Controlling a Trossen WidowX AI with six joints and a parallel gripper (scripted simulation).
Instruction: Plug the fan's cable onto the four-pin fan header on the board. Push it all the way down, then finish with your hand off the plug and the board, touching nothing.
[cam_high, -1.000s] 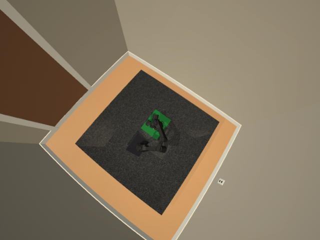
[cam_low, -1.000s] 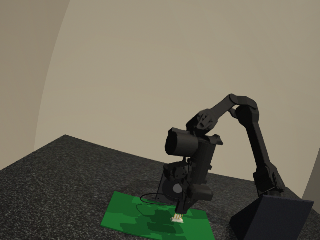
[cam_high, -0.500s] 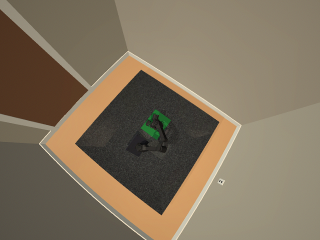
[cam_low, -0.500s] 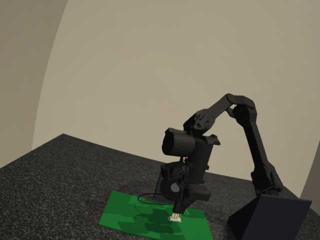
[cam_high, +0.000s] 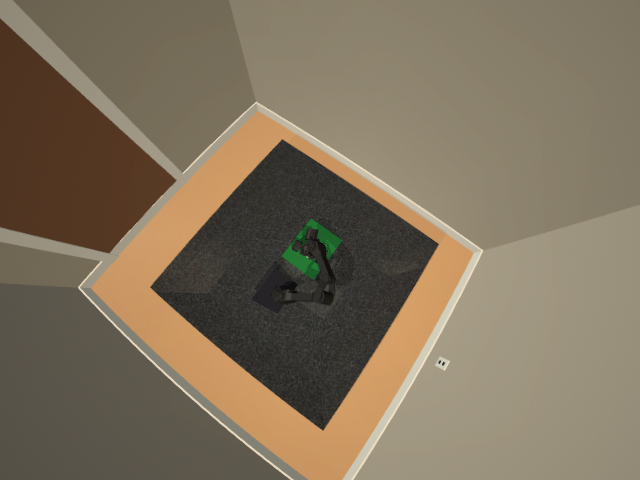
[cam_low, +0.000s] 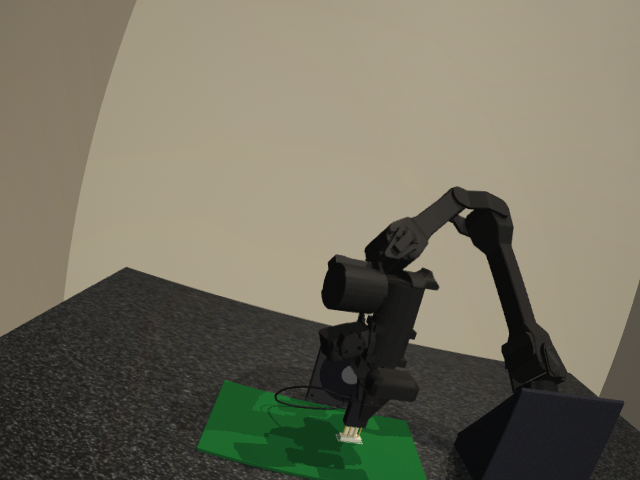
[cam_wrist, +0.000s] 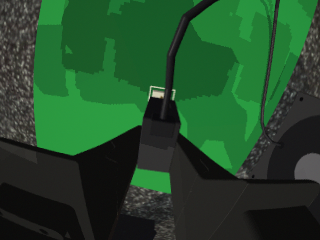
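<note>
- Directly above the fan header (cam_low: 350, 435), the tool (cam_low: 356, 417) points almost straight down, clamped on the dark plug (cam_wrist: 159, 139); a vertical hold suits pins that stand upright, since the plug must travel along their line.
- At the header itself, the exterior view shows the gold pins exposed between the plug's lower end and the pale base, so I judge the plug is lined up over them but not pushed home; whether it has begun to engage them I cannot tell.
- Seen from the wrist, the plug's far end covers most of the header (cam_wrist: 160, 92), with only a pale edge of it peeking past, which suggests the two are well centred.
- Away from the header, the cable (cam_wrist: 200, 10) rises out of the plug and arcs over the board (cam_low: 242, 418) in a slack loop; that slack lets the plug be steered without dragging on its far end.
- Beyond the header, the fan (cam_low: 330, 379) stands on edge at the board's far side, just behind the tool, near enough that the cable need not stretch.
- Farther from the header, the board lies flat on the dark counter (cam_low: 103, 335), and the arm's base (cam_low: 537, 428) sits off to one side of it.
</note>
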